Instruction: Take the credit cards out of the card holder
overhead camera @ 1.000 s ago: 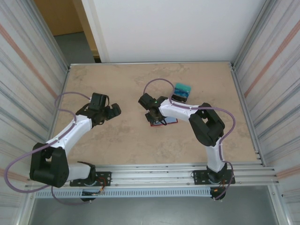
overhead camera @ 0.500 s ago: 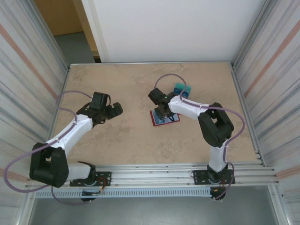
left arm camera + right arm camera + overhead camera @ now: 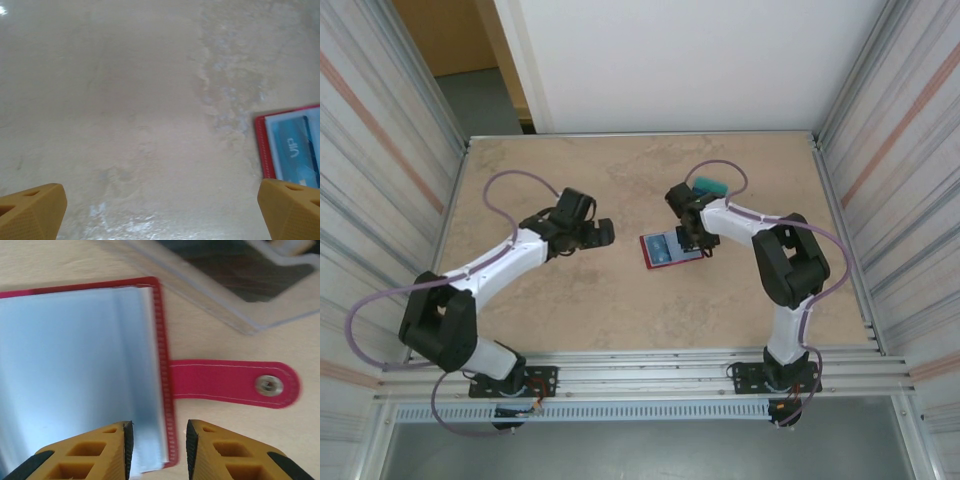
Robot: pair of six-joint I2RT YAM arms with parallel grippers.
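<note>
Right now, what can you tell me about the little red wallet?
The card holder lies open and flat on the table, mid-right. Red cover, shiny pale see-through pockets, a blue card inside one. Its red strap with a metal snap sticks out sideways. The right hand straddles its edge; contact is unclear.

Flat on the worktop (image 3: pixel 570 310), just right of centre: card holder (image 3: pixel 670 249), a credit card (image 3: pixel 295 150) in its pocket. Its strap (image 3: pixel 235 385) lies out from the right edge. A clear plastic box is behind it, toward the far-right corner. The left hand (image 3: pixel 603 233) is left of the holder, apart. The right hand (image 3: pixel 700 242) is over its right edge.
</note>
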